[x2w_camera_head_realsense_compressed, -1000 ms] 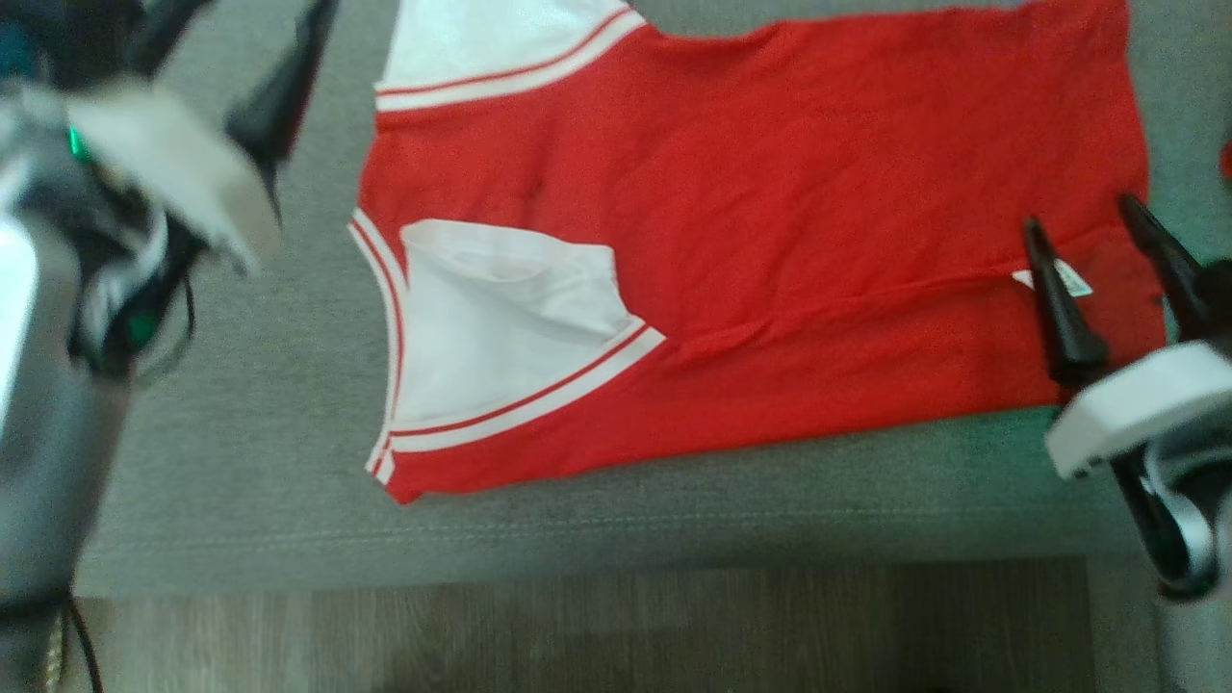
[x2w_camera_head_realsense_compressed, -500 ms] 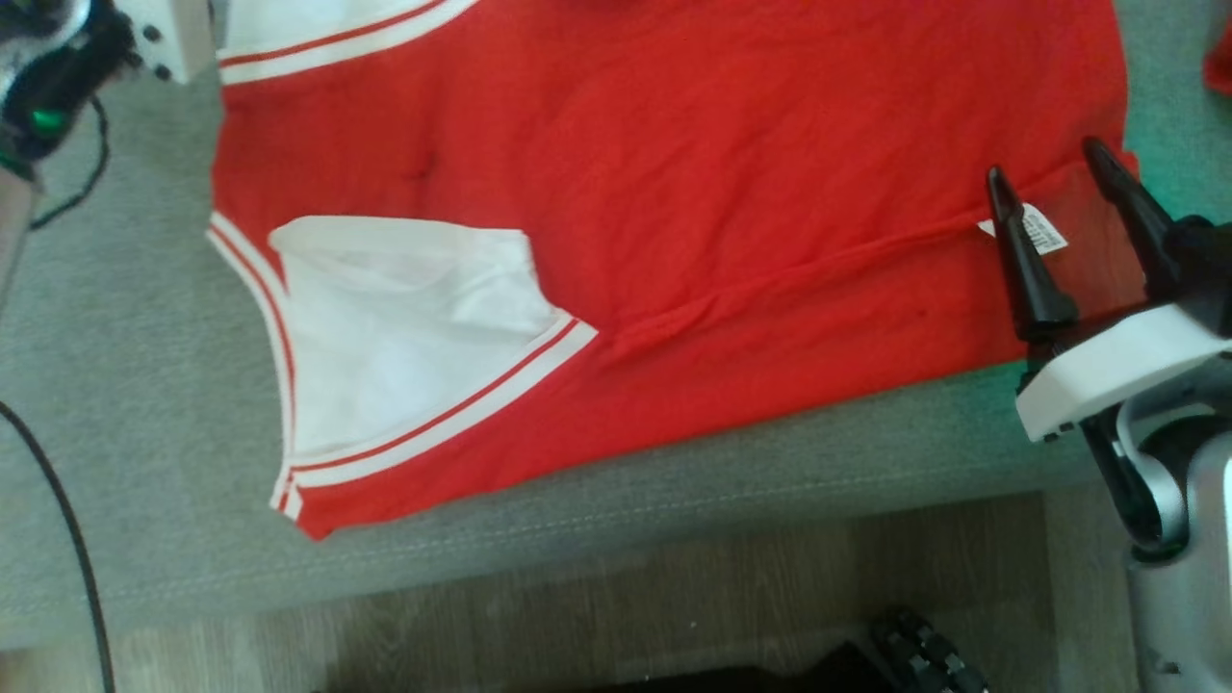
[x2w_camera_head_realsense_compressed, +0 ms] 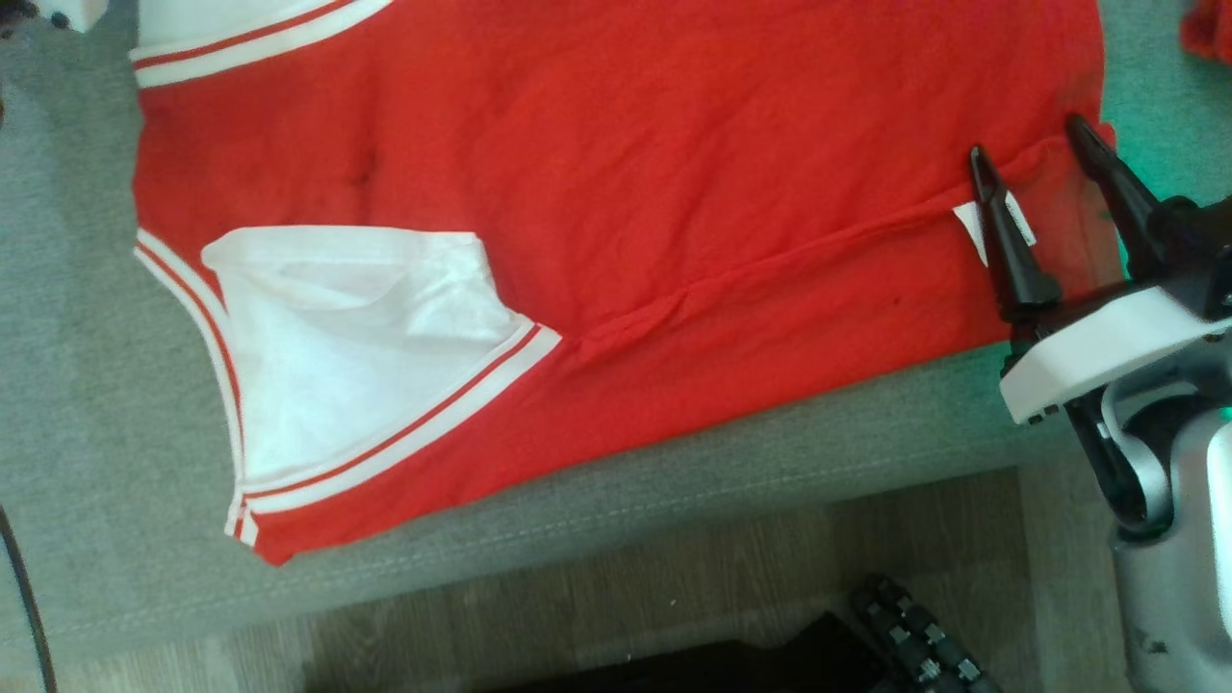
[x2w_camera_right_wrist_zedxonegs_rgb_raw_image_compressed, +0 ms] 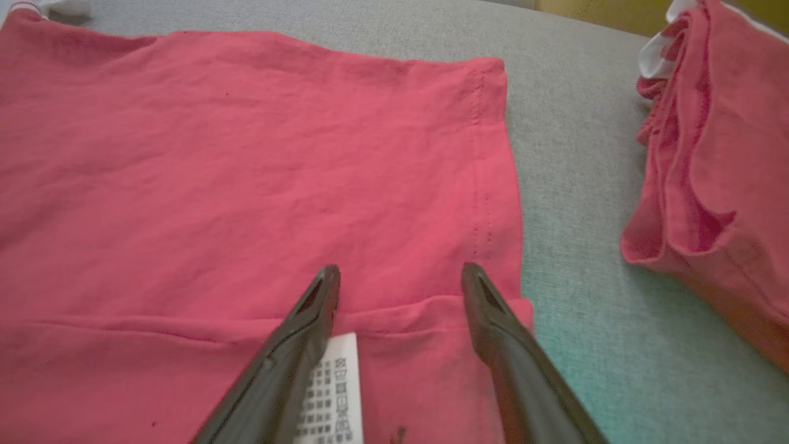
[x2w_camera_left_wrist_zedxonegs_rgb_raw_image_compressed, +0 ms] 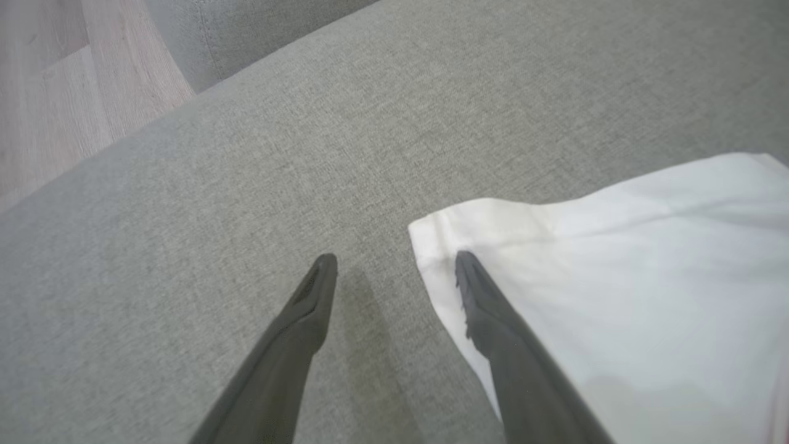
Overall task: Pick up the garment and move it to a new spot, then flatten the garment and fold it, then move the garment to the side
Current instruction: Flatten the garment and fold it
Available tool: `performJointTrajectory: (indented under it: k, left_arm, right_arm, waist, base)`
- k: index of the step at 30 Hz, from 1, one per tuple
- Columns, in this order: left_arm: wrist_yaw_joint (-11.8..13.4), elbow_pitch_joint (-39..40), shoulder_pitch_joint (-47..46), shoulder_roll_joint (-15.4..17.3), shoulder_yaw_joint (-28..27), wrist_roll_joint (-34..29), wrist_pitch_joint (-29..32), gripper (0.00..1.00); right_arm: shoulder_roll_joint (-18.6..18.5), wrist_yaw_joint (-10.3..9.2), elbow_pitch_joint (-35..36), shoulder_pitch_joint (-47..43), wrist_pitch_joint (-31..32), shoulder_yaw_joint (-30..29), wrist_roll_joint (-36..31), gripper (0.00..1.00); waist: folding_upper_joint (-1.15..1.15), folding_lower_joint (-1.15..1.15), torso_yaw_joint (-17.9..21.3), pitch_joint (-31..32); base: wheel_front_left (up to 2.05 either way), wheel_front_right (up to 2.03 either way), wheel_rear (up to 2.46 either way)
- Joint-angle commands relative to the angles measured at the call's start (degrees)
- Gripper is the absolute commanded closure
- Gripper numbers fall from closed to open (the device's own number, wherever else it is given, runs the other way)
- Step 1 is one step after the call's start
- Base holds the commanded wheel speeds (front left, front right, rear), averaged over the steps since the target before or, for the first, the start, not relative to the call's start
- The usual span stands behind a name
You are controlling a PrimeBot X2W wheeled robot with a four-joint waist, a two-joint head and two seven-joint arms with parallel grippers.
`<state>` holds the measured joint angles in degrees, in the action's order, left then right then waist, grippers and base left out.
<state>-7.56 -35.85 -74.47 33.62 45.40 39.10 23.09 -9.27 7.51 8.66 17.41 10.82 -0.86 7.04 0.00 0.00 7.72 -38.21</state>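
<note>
Lying spread flat on the grey cushion (x2w_camera_head_realsense_compressed: 87, 385): the garment (x2w_camera_head_realsense_compressed: 674, 173), a red shirt with white sleeves and red-and-white bands where they join the body. Its long near edge runs close to the cushion's front seam, with wood floor (x2w_camera_head_realsense_compressed: 626, 606) below that.

Near sleeve (x2w_camera_head_realsense_compressed: 346, 356) is folded in over the red body. A raised crease runs from its underarm across the cloth toward the hem end.

Right gripper (x2w_camera_head_realsense_compressed: 1025, 137) is at the hem end, fingers spread wide, nothing between them. In the right wrist view the two tips appear just above the crease, just inside the stitched hem. The care label (x2w_camera_right_wrist_zedxonegs_rgb_raw_image_compressed: 330, 394) lies on the cloth, partly hidden behind the finger on that view's left. Whether the tips touch the cloth I cannot tell.

Left gripper (x2w_camera_left_wrist_zedxonegs_rgb_raw_image_compressed: 394, 258) also has its fingers spread wide and holds nothing. One tip is over bare cushion, the other over the corner of the far sleeve (x2w_camera_left_wrist_zedxonegs_rgb_raw_image_compressed: 616, 277). Contact again unclear.

A crumpled heap of red cloth (x2w_camera_right_wrist_zedxonegs_rgb_raw_image_compressed: 709, 154) with white trim showing sits on the cushion past the hem, apart from the garment.
</note>
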Motion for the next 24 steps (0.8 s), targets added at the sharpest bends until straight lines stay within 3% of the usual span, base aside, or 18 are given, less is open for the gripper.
performJointTrajectory:
  k: [1,12,14,16,24]
  left_arm:
    - [0.1,0.7,-3.6,3.1,-1.7,0.4,-0.2,0.0]
    - [0.1,0.3,-5.0,3.9,3.7,4.8,1.2,0.0]
    - [0.1,1.1,-5.1,4.4,5.1,5.9,1.9,0.58]
    - [0.1,1.8,-5.4,5.0,6.2,7.0,2.3,1.0]
    - [0.1,2.7,-6.7,6.4,8.9,7.1,-3.2,1.0]
  right_arm:
    - [-0.1,-0.02,1.7,0.4,-0.5,1.2,-0.2,0.0]
    - [0.1,-0.02,1.6,1.3,-0.9,0.5,-0.2,0.0]
    - [0.0,-0.02,1.6,1.4,-1.0,0.4,-0.2,0.0]
    - [0.1,-0.02,1.6,1.7,-1.0,0.5,-0.1,0.0]
    - [0.5,-0.02,0.2,4.6,-0.4,0.6,0.1,0.0]
  waist:
    - [0.0,0.0,0.4,-0.4]
    - [0.0,0.0,1.2,-1.1]
    - [0.0,0.0,1.3,-1.2]
    - [0.0,0.0,1.4,-1.3]
    - [0.0,0.0,1.7,-1.0]
  base:
    - [0.0,0.0,0.0]
    - [0.0,0.0,0.0]
    - [0.0,0.0,0.0]
    - [0.0,0.0,0.0]
    - [0.0,0.0,0.0]
